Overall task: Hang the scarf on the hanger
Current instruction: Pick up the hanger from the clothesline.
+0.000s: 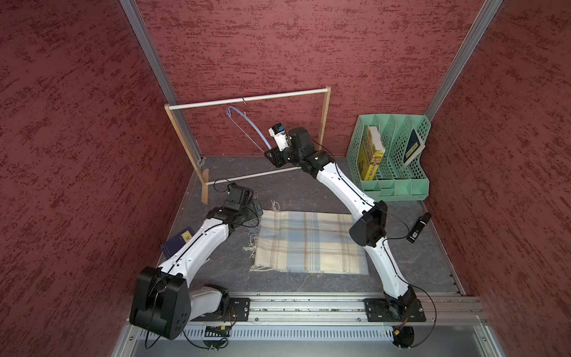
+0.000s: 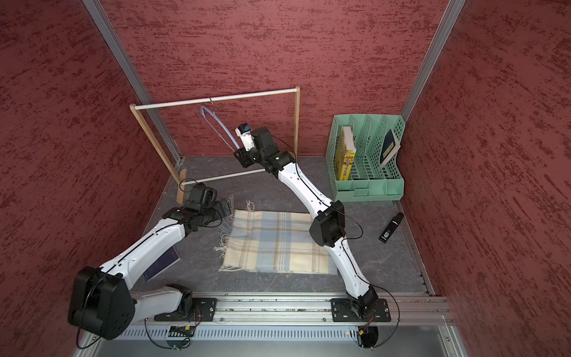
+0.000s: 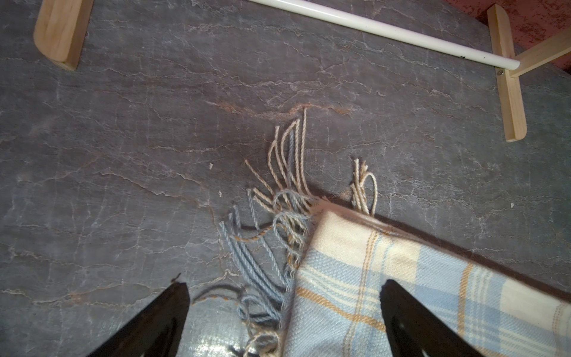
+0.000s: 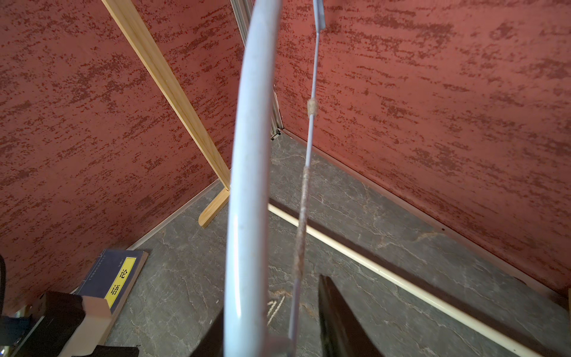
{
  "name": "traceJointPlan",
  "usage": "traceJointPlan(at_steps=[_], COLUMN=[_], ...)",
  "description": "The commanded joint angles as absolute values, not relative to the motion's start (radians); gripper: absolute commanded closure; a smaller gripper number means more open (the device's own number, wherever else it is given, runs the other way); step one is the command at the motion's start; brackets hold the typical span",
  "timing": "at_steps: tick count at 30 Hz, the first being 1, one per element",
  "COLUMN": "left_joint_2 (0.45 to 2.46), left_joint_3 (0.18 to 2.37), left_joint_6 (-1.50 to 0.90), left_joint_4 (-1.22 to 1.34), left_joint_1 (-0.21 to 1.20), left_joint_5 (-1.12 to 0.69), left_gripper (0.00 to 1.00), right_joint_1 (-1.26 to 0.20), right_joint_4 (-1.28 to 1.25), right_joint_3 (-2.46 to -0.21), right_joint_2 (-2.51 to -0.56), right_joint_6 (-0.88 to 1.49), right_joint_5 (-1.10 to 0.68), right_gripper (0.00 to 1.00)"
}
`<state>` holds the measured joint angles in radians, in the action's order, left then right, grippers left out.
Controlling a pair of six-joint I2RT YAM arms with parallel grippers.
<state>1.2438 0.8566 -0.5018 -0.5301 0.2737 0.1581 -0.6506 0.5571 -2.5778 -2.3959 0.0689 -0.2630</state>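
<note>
Wrist views: we cannot tell if right gripper [image 4: 272,296] grips thin pale-blue curved hanger [image 4: 247,185]; left gripper [image 3: 284,282] gapes over fringed plaid scarf [image 3: 370,278].

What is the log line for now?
scarf: flat on table | hanger: on rack | left gripper: open, over fringe | right gripper: around hanger end

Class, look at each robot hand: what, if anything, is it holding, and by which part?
Left hand: open, holding nothing. Right hand: set around the lower end of the hanger, but a firm hold cannot be told.
</note>
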Motion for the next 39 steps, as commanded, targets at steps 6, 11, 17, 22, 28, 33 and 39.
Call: traceJointPlan(at_steps=[6,11,17,22,28,33,39], left_joint_2=[1.265,1.27,1.268,1.269,1.262,1.253,1.252], left_joint_3=[0.875,0.88,0.884,0.891,0.895,0.887,0.884], left_joint_6=[-0.491,-0.491,-0.491,-0.484,-0.473,-0.468,-0.463], left_joint_4=[-0.51,-0.506,-0.513,-0.523,-0.524,-0.518,-0.516], left_joint_1=[0.265,0.265,0.267,0.267,0.267,0.267,0.267], left_joint_5=[0.156,0.15,0.158,0.173,0.182,0.186,0.188], left_gripper=[0.0,0.0,0.02,0.02,0.02,0.02,0.02], right_joint_1=[-0.647,-0.647,-0.647,-0.647,-0.647,-0.646,-0.647], right_joint_4=[0.528,0.529,0.522,0.46,0.418,0.38,0.354], right_joint_3=[-2.552,-2.536,-2.528,-2.47,-2.428,-2.381,-2.356], right_joint_2=[-2.374,-2.362,-2.345,-2.307,-2.26,-2.228,-2.195], right_joint_6=[0.065,0.062,0.061,0.076,0.082,0.093,0.111], right_joint_5=[-0.241,-0.223,-0.205,-0.173,-0.154,-0.15,-0.168], right_gripper=[0.67,0.91,1.0,1.0,1.0,1.0,1.0])
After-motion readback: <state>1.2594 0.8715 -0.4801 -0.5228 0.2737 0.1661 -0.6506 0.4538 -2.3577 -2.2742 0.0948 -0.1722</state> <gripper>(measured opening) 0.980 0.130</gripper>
